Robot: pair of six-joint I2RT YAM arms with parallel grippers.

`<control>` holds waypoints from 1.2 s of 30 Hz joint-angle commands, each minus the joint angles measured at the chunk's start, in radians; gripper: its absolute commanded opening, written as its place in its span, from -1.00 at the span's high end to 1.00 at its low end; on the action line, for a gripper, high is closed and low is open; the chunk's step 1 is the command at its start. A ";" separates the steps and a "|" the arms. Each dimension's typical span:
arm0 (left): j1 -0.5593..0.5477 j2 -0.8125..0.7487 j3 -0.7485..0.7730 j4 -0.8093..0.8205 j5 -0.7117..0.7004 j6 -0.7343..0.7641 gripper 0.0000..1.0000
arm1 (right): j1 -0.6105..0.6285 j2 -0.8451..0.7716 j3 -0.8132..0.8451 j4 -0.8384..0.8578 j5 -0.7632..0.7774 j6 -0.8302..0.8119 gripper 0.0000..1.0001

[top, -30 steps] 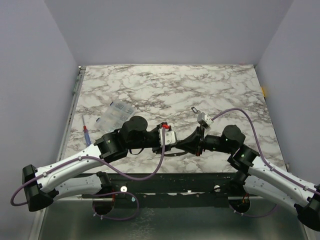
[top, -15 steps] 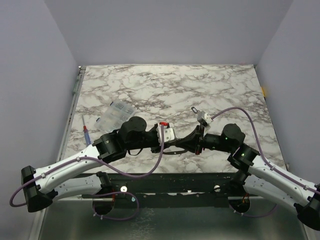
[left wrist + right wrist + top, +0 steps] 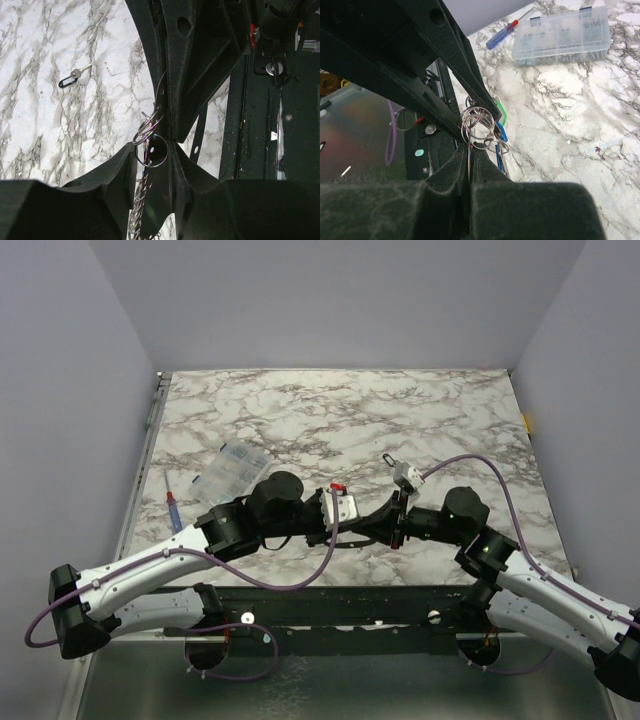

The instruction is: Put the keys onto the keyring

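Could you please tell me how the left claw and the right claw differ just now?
The right claw has its jaws pressed together, pinching the keyring. The left claw has its jaws apart, with a loop of the keyring in the gap; whether it grips is unclear. The right claw reaches in from the right, the left claw from the left. Both meet at the keyring.
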 commanded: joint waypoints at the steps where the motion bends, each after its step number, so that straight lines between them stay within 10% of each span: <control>1: 0.002 0.018 0.034 -0.010 0.030 0.004 0.41 | 0.002 -0.009 0.031 0.021 -0.004 -0.009 0.99; 21: 0.001 -0.101 -0.041 -0.084 0.339 0.363 0.75 | 0.002 0.033 0.138 -0.126 -0.121 -0.048 0.99; 36: 0.000 -0.059 0.020 -0.237 0.337 0.515 -0.23 | 0.002 0.105 0.221 -0.258 -0.229 -0.097 0.99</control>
